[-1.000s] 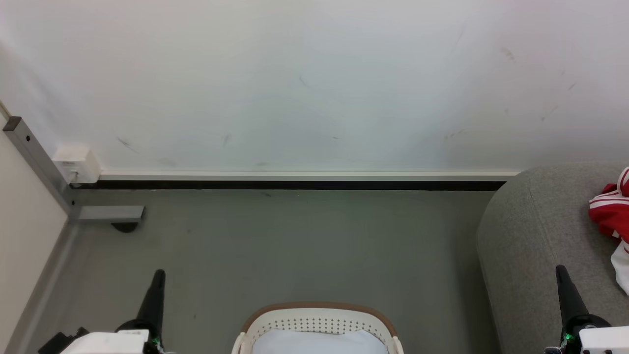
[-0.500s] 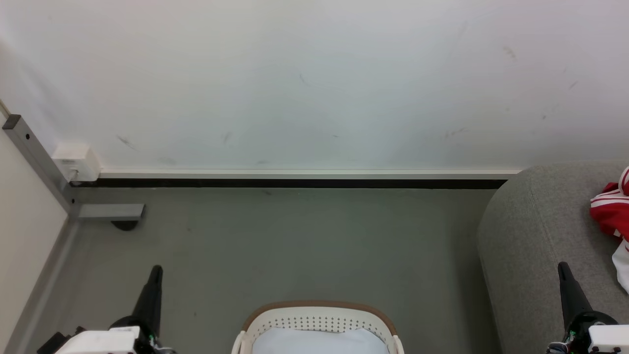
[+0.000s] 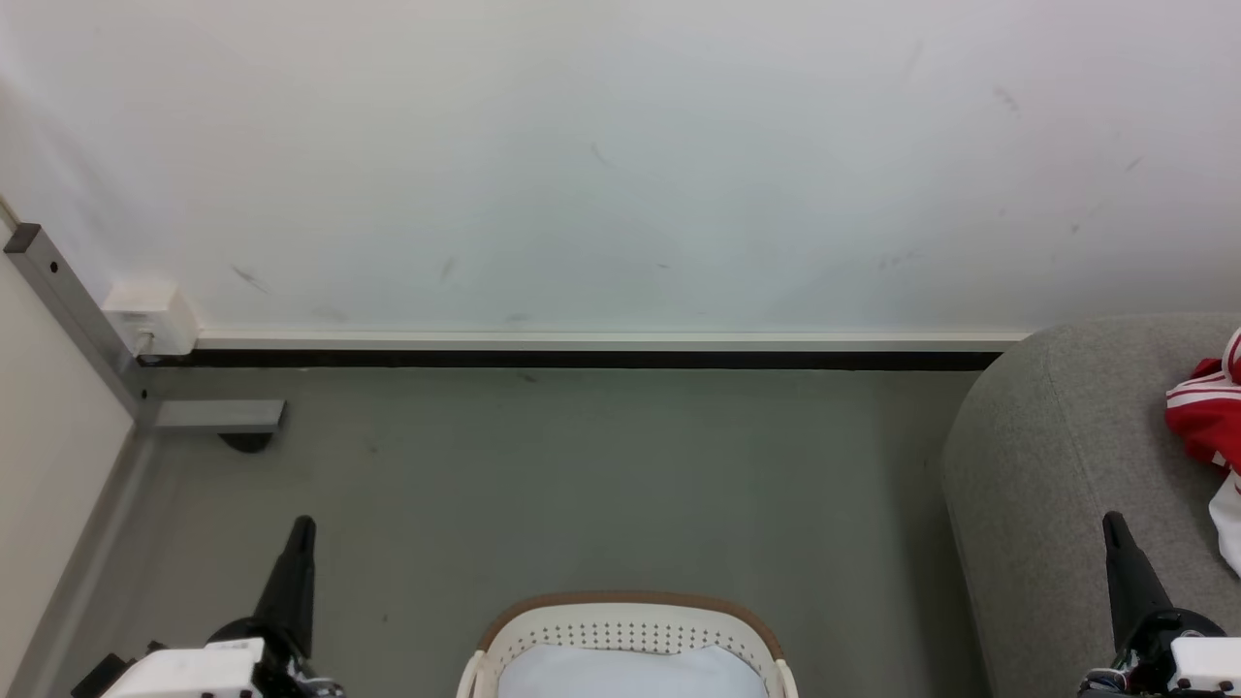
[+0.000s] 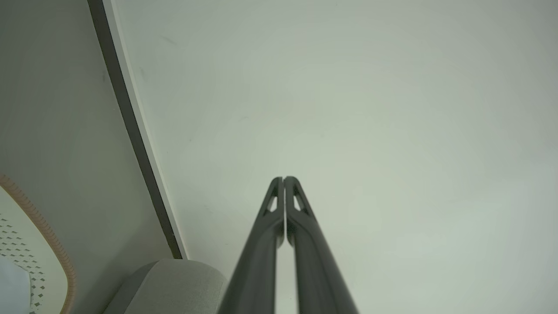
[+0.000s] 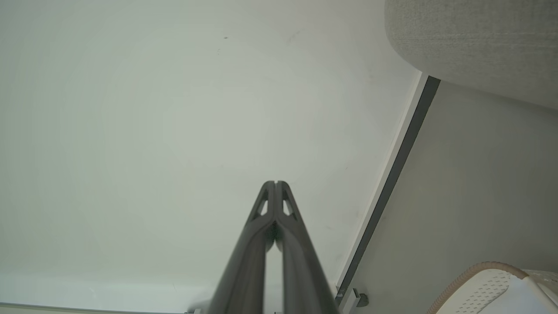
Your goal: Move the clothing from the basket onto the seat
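Red clothing (image 3: 1202,422) w/ white striped trim lies bunched on the grey seat (image 3: 1047,465) at far right of the head view, partly cut off by the frame edge, well apart from the basket (image 3: 630,601). The basket sits on the floor (image 3: 582,465) at bottom centre, holding a pale blue-white cloth (image 3: 630,674). The left hand (image 3: 302,525) is clenched w/ nothing in it, fingers pressed together, raised over the floor left of the basket. The right hand (image 3: 1113,522), likewise clenched & empty, points up in front of the seat's rounded end, short of the clothing. Both wrist views show fingertips meeting against the white wall (image 3: 620,145).
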### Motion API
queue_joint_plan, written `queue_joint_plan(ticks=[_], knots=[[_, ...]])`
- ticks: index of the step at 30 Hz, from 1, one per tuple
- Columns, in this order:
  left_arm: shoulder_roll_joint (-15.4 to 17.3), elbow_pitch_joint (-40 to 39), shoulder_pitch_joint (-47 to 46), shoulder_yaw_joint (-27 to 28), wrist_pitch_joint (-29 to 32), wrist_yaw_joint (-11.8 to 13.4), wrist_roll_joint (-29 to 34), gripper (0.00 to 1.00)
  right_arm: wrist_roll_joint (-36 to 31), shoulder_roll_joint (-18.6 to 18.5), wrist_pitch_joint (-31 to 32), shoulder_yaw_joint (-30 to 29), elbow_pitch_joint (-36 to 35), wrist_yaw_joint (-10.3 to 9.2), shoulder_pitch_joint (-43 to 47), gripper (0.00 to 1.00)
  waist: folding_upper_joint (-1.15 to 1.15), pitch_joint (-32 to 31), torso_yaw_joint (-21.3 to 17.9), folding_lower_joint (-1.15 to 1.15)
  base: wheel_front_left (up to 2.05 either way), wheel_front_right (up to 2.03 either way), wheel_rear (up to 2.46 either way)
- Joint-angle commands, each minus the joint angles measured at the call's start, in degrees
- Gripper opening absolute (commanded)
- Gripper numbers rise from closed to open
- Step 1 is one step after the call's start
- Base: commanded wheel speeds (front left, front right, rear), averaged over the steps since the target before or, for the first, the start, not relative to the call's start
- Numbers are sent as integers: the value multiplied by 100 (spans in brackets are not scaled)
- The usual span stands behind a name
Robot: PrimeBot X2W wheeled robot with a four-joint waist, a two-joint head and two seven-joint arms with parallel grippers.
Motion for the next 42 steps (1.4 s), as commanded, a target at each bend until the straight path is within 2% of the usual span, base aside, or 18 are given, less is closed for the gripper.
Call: queue_joint_plan(ticks=[1,42], knots=[[41,-6,-34,9,31,-24,-68,0,-6,9,12,-21,2,-12,-61,0,0,0,0,0,0,0,0],[41,-6,-33,7,28,-24,-70,0,-27,17,17,-36,3,-12,-50,0,0,0,0,0,0,0,0]])
